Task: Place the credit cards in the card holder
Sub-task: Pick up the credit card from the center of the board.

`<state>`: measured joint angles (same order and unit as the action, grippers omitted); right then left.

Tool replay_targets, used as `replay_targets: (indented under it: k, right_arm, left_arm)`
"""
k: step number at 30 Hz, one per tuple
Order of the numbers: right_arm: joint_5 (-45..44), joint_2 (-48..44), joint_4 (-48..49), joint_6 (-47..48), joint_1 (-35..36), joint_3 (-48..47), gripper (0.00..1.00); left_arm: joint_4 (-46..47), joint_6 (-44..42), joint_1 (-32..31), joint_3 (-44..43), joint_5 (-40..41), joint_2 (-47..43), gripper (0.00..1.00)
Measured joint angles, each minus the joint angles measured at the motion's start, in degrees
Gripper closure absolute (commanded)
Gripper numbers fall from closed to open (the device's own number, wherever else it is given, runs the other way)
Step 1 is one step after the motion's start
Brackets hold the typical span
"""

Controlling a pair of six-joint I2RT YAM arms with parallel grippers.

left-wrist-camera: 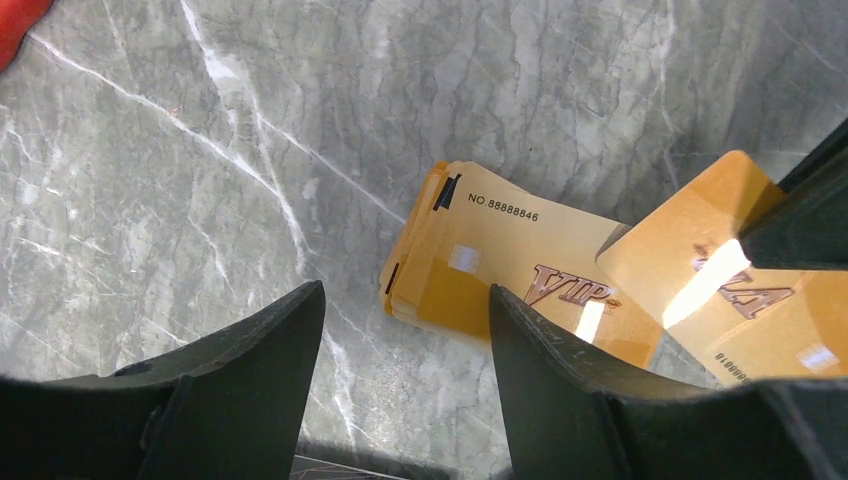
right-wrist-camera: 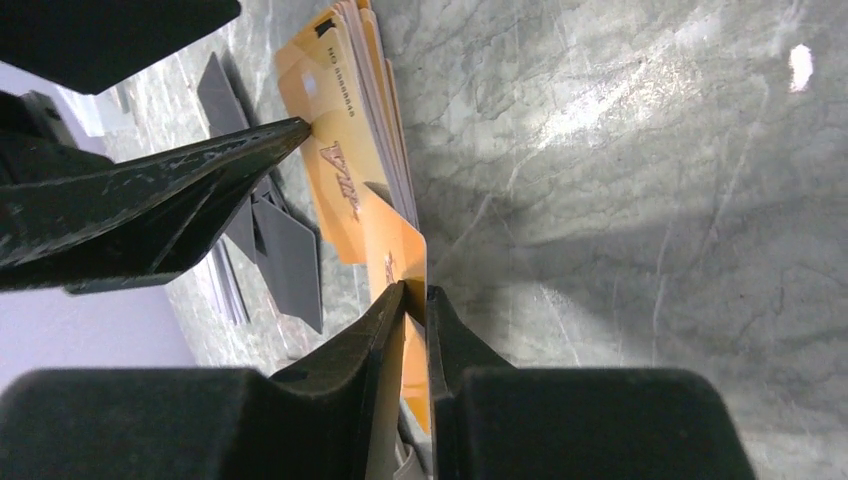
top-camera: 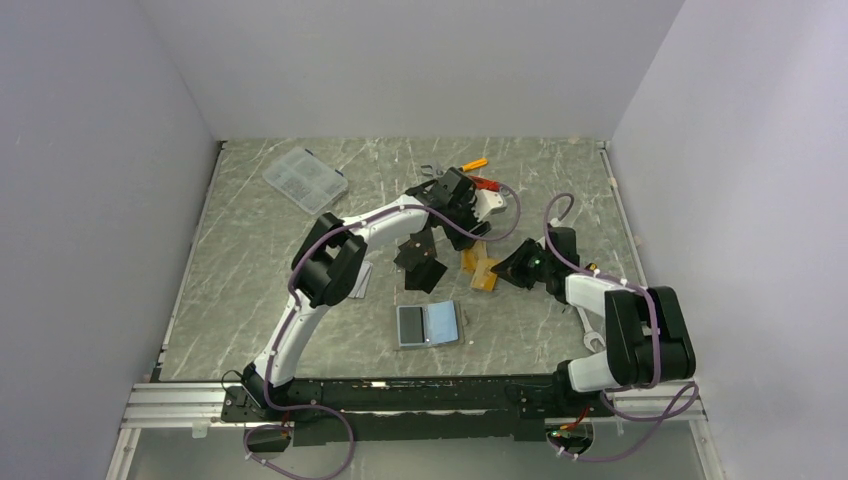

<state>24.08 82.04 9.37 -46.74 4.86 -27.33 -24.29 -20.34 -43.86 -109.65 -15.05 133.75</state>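
Clamped in the right gripper (right-wrist-camera: 415,300): the edge of one gold card (right-wrist-camera: 400,250). Just beside it, a stack of gold cards (left-wrist-camera: 480,255) on the table (left-wrist-camera: 200,150), with one tip of the left gripper (left-wrist-camera: 405,300) against its top card. Left jaws apart, over the stack's end. Further out, dark cards (top-camera: 425,275), then, nearer the arm bases, the open wallet (top-camera: 430,324) lying flat, well apart from the stack. At the far edge, a clear box (top-camera: 303,180) and orange-handled tools (top-camera: 474,163).

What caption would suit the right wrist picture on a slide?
Right gripper pinches one gold card, next to a stack of gold cards on the grey table.
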Motion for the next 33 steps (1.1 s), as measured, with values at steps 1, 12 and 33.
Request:
replay_targets:
  k: [1, 12, 33]
  right_arm:
    - [0.0, -0.9, 0.0, 0.0, -0.1, 0.3, 1.0]
    - [4.7, -5.5, 3.5, -1.2, -0.9, 1.0, 1.0]
    - [21.6, -19.7, 12.5, -5.1, 0.8, -1.9, 1.0]
  left_arm:
    - [-0.2, 0.0, 0.0, 0.0, 0.0, 0.0, 0.33]
    - [-4.2, 1.2, 2.9, -1.6, -2.0, -1.4, 0.28]
    - [4.6, 32.7, 13.5, 27.2, -40.0, -33.1, 0.08]
